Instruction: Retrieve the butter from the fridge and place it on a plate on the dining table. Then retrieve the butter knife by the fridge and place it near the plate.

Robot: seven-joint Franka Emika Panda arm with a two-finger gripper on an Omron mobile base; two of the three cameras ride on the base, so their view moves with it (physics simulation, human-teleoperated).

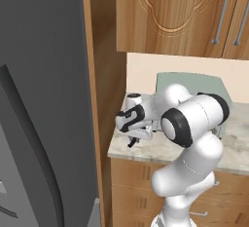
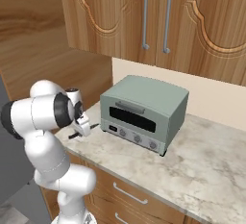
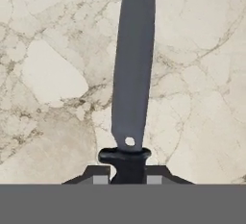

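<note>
The hand (image 3: 128, 179) is seen at the bottom middle of the hand view, with its two dark fingertips (image 3: 99, 176) drawn narrow around the black handle of the butter knife (image 3: 133, 74). The grey blade of the knife runs from the handle up to the top edge of that view, over the beige marbled bench (image 3: 48, 74). A small pale dot is seen on the blade just above the black guard. Whether the knife is lying on the stone or is raised a little from it cannot be told.

In the left base view the hand (image 1: 132, 142) is found left of the middle of the frame, pointed down at the near left corner of the bench (image 1: 170, 150). A small dark piece, which may be the knife, is seen under it, but it is too small to be sure. The grey fridge (image 1: 44, 99) takes the whole left side of this frame, and a wooden panel stands between it and the bench.

In the right base view the hand (image 2: 79, 130) is at the left of the middle, low over the bench (image 2: 192, 160). A thin dark line beside it, toward the toaster oven, is taken for the butter knife (image 2: 92, 126). The pale green toaster oven (image 2: 141, 112) stands on the bench in the middle of the frame, near the hand but apart from it. Wooden wall cupboards (image 2: 158, 16) with grey handles hang along the top of the frame.
</note>
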